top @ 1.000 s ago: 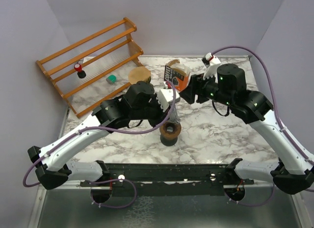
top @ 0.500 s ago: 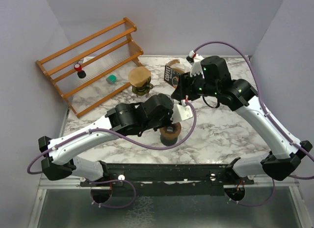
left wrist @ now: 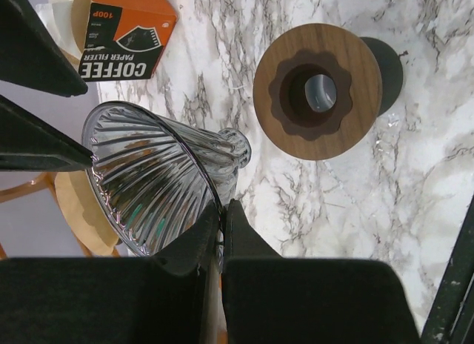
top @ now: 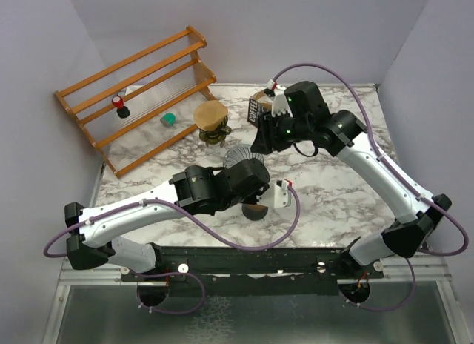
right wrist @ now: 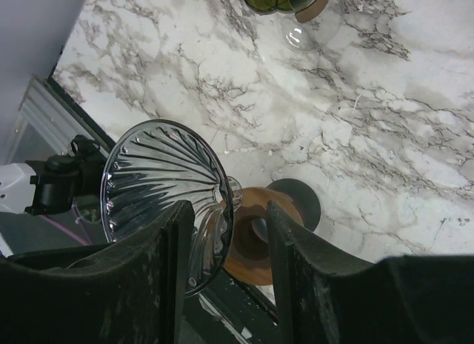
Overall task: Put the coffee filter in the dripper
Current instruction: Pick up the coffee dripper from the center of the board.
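My left gripper [left wrist: 221,207] is shut on the rim of the clear ribbed glass dripper [left wrist: 148,188], holding it tilted on its side above the table [top: 243,156]. My right gripper [right wrist: 229,210] is open, and its fingers straddle the dripper's [right wrist: 159,173] near rim without visibly touching it. A brown coffee filter [top: 211,116] rests on a dark green glass vessel at the back, and shows tan behind the glass [left wrist: 74,207]. The round wooden stand [left wrist: 318,92] sits on the marble below, partly hidden by my left arm [top: 257,208].
An orange "COFFEE PAPER FILTER" box [top: 259,110] stands at the back centre, behind my right gripper. A wooden rack [top: 133,99] fills the back left, with a red-capped item [top: 118,103] and a small green object [top: 169,119]. The table's near edge rail [top: 244,259] runs below.
My left gripper has turned with the dripper, which now shows tilted in the top view. My right arm has moved left over it and its jaws have narrowed.
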